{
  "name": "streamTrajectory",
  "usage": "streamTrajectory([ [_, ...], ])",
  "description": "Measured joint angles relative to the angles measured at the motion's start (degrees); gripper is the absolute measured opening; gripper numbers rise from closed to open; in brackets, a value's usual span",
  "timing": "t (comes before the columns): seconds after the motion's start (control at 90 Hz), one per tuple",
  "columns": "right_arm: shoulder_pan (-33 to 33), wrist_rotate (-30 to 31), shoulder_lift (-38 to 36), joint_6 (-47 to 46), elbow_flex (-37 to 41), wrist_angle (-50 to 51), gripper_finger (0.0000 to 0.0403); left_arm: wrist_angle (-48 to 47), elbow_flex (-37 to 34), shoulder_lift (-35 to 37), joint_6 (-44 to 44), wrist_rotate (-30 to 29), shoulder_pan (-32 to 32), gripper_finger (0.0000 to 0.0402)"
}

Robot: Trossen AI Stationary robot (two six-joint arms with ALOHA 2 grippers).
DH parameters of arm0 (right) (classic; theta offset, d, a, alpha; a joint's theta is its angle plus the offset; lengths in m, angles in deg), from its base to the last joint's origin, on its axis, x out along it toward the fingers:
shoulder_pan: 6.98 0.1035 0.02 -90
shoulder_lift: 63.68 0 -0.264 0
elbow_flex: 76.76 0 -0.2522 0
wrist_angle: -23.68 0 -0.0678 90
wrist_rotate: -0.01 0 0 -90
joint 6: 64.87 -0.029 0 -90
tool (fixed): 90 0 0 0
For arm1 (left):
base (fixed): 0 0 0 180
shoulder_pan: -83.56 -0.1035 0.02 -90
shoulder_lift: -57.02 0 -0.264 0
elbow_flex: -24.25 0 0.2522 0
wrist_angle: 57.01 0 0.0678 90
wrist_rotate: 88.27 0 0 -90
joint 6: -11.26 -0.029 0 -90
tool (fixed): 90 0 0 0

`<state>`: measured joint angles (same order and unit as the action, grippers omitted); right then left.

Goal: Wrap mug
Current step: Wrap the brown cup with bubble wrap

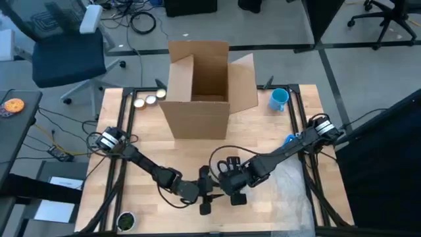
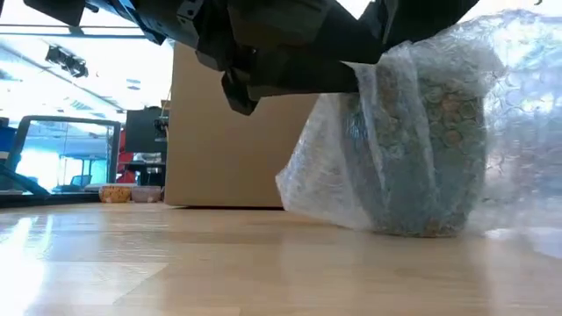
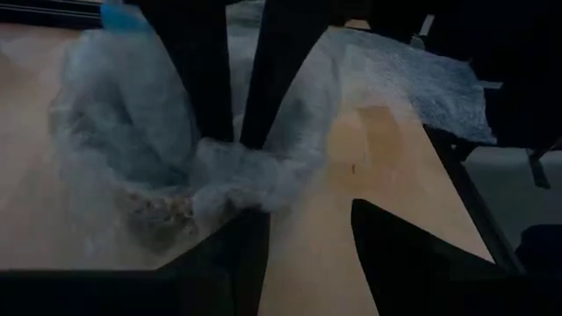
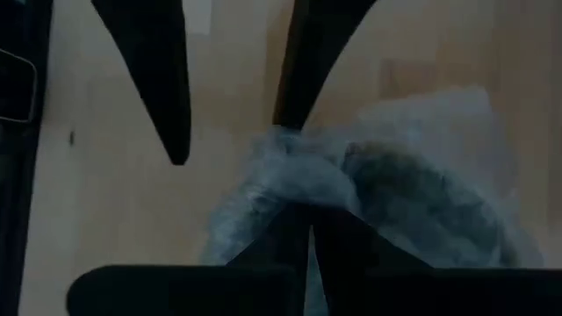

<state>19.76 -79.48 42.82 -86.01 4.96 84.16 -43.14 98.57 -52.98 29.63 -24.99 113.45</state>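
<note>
The mug [image 2: 430, 158] stands upright on the wooden table [image 2: 176, 263], at the near edge, in front of the cardboard box [image 1: 197, 85]. Bubble wrap [image 2: 334, 167] covers the mug loosely; the mug's speckled side shows through it in the low view. More wrap lies flat on the table to the mug's right side, toward the right arm.

The left gripper [image 1: 205, 197] is in front of the box, at the near table edge, just beside the right gripper. In the left wrist view its fingers [image 3: 224, 254] stand apart, with bare table between them and a bunched fold of wrap at the left finger's tip; whether they press on the wrap cannot be told. The two fingers of the other arm stand beyond it, over the mug.

The right gripper [image 1: 233, 185] is also in front of the box, directly over the wrapped mug. In the right wrist view its fingers [image 4: 334, 246] stand almost together, pinching a ridge of the wrap above the mug.

The box stands open-topped at the middle of the table's far side. A blue cup [image 1: 279, 99] stands to the right of the box. Small round containers [image 1: 150, 100] sit to the left of the box.
</note>
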Motion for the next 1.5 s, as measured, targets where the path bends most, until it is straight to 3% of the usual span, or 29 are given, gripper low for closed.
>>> streamTrajectory([
  [0.3, 0.0, 3.2, -0.5, 0.2, -8.0, 12.9, 0.0000, 0.1, 0.0, 0.0, -0.1, 0.0, 0.0, 0.0147],
  [0.467, -0.6, 4.8, -0.6, -2.0, -8.0, 18.2, 0.0000, 0.0, 0.0, 0.0, -0.1, -0.1, 0.0, 0.0147],
  [0.611, -1.3, 4.5, -0.6, -2.6, -3.4, 12.9, 0.0000, 0.1, 0.0, 0.0, -0.1, -0.1, 0.0, 0.0147],
  [0.867, -2.4, -3.2, -0.8, -2.7, 7.1, -4.5, 0.0000, 1.3, 0.0, 0.0, -0.1, -0.1, 0.0, 0.0147],
  [0.967, -2.3, -4.2, -0.9, -2.7, 7.9, -6.3, 0.0000, 1.3, 0.0, 0.0, -0.1, -0.1, 0.0, 0.0147],
  [1.178, -2.2, -4.3, -0.8, -1.6, 1.1, 2.3, 0.0000, 1.3, 0.0, 0.0, -0.1, -0.1, -0.2, 0.0147],
  [1.4, -1.4, -0.4, -0.8, 0.3, -8.2, 13.4, 0.0000, 1.3, 0.0, 0.0, -0.1, -0.1, -0.6, 0.0147],
  [1.5, -0.9, 0.8, -0.9, 0.3, -11.1, 13.5, 0.0000, 1.2, 0.0, 0.0, -0.1, -0.1, -0.6, 0.0147],
])
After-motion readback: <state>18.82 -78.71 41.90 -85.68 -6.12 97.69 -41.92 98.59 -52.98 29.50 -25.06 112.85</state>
